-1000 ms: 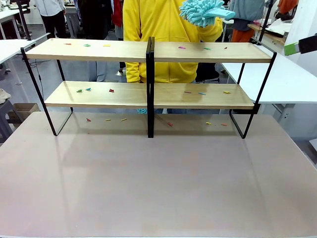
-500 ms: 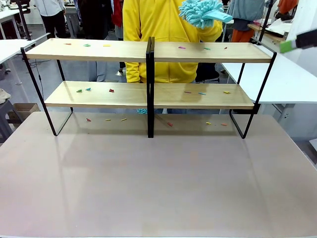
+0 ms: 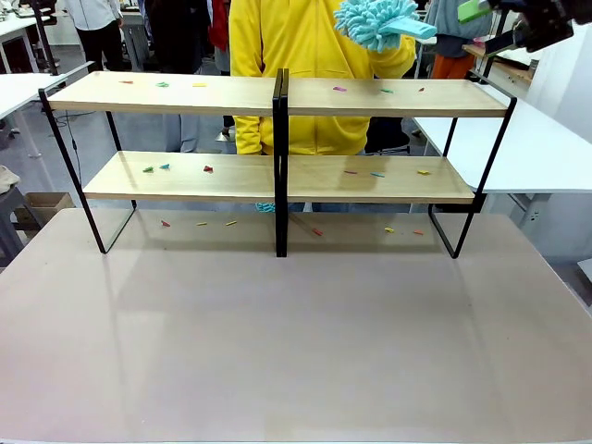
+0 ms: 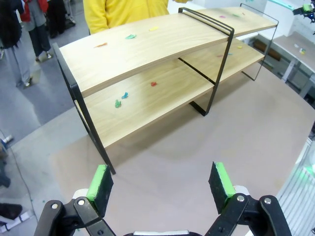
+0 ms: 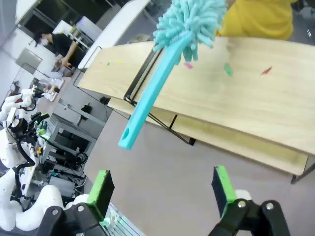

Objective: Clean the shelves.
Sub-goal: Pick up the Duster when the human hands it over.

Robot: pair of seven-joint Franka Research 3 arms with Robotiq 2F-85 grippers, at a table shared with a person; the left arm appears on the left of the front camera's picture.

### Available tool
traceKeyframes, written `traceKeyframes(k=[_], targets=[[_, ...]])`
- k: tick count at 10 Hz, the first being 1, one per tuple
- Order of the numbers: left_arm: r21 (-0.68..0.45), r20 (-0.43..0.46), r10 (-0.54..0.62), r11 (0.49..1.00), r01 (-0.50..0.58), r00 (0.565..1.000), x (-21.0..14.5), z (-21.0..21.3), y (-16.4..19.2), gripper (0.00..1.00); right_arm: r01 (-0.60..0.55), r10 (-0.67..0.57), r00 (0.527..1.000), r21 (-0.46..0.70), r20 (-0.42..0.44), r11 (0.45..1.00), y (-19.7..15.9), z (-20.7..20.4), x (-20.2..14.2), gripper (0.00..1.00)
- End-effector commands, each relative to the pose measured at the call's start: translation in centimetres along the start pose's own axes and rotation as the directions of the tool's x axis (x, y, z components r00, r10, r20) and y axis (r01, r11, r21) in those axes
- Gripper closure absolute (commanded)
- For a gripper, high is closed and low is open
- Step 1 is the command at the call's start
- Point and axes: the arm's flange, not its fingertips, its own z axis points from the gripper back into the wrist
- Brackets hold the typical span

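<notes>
Pale grey table (image 3: 296,351) in a busy workroom, with white side tables (image 3: 541,148) close by. On its far half, the shelves (image 3: 185,93): two long light-wood boards in a thin black frame with a black post at the middle. Spans most of the table's width. Small coloured scraps (image 3: 163,84) scattered on both boards and on the table beneath the lower one.

Above the top board's right half, a fluffy teal duster (image 3: 375,20), up by the raised yellow sleeve (image 3: 398,57) of a person behind the rack, handle pointing right.

High past the rack's right end, the right gripper (image 5: 161,189): jaws spread wide, nothing between them, the duster's handle tip ahead and apart from the pads.

Off the rack's left end, above the table, the left gripper (image 4: 161,181): jaws likewise wide apart and empty.
</notes>
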Motion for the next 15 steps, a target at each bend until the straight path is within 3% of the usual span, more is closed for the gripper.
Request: traceKeyframes(k=[1, 3, 4, 6, 10, 11, 12, 13, 15], targets=[[-0.012, 0.007, -0.005, 1.0, 0.005, 1.0, 0.0, -0.1, 0.0, 0.0, 0.224, -0.223, 0.975, 0.097, -0.017, 0.97, -1.1, -1.4, 2.4, 0.0], [-0.012, 0.007, -0.005, 1.0, 0.005, 1.0, 0.0, -0.1, 0.0, 0.0, 0.401, -0.398, 0.916, 0.174, -0.052, 0.899, -2.0, -5.3, 6.2, 0.0], [-0.012, 0.007, -0.005, 1.0, 0.005, 1.0, 0.0, -0.1, 0.0, 0.0, 0.445, -0.44, 0.896, 0.146, -0.062, 0.884, -2.1, -7.5, 7.5, 0.0], [-0.012, 0.007, -0.005, 1.0, 0.005, 1.0, 0.0, -0.1, 0.0, 0.0, 0.455, -0.453, 0.89, 0.046, -0.049, 0.889, -1.9, -10.8, 8.3, 0.0], [-0.012, 0.007, -0.005, 1.0, 0.005, 1.0, 0.0, -0.1, 0.0, 0.0, 0.472, -0.469, 0.881, 0.082, -0.06, 0.878, -2.0, -10.8, 8.7, 0.0], [-0.012, 0.007, -0.005, 1.0, 0.005, 1.0, 0.0, -0.1, 0.0, 0.0, 0.465, -0.462, 0.885, 0.065, -0.062, 0.883, -2.0, -11.0, 8.7, 0.42], [-0.012, 0.007, -0.005, 1.0, 0.005, 1.0, 0.0, -0.1, 0.0, 0.0, 0.472, -0.467, 0.881, 0.07, -0.072, 0.879, -1.9, -11.0, 8.6, 0.58], [-0.012, 0.007, -0.005, 1.0, 0.005, 1.0, 0.0, -0.1, 0.0, 0.0, 0.477, -0.471, 0.878, 0.08, -0.081, 0.875, -1.8, -10.9, 8.5, 1.0], [-0.012, 0.007, -0.005, 1.0, 0.005, 1.0, 0.0, -0.1, 0.0, 0.0, 0.476, -0.47, 0.879, 0.08, -0.079, 0.876, -1.8, -10.8, 8.5, 1.0]])
